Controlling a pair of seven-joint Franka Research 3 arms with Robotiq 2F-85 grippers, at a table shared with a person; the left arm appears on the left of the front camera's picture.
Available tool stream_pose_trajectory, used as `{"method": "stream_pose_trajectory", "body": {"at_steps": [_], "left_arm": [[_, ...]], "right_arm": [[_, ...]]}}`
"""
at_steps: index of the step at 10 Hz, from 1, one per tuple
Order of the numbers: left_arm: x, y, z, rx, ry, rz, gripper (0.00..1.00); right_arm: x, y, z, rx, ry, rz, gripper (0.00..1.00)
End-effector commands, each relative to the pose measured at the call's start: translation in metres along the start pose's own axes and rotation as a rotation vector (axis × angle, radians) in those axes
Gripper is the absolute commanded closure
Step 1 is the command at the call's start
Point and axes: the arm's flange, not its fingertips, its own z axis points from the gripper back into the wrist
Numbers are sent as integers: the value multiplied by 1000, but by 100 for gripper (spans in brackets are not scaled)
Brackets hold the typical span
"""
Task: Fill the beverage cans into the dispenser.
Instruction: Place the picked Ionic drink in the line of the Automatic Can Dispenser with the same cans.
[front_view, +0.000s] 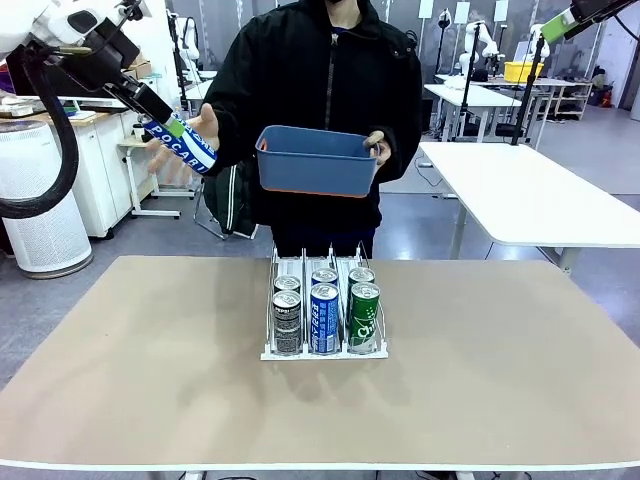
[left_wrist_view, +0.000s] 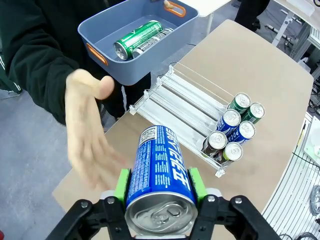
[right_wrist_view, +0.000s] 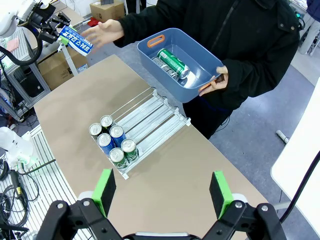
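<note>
Centre frame: the rack (front_view: 324, 355) sits on the table (front_view: 500, 380), with six cans (front_view: 324, 318) standing two deep in its three lanes, all at the near end. Above and behind it is the bin (front_view: 315, 165), two cans (left_wrist_view: 137, 40) lying inside. Upper left: one can (front_view: 188, 147) between the left gripper (front_view: 172, 126) fingers, a hand (front_view: 207, 128) just behind it.

Dispenser lanes (left_wrist_view: 180, 97) lie bare at the far end; six cans (left_wrist_view: 230, 120) block the near end.
</note>
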Motion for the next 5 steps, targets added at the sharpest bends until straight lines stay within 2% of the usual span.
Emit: {"method": "stream_pose_trajectory", "body": {"at_steps": [1,4,5], "left_arm": [[0,1,2,14,-4,-4,76],[0,1,2,14,-4,-4,76],[0,0,0,0,0,0,43]], "right_arm": [[-1,-1,-1,-6,-5,-3,0],[-1,-1,-1,-6,-5,-3,0],[-1,-1,-1,-6,-5,-3,0]]}}
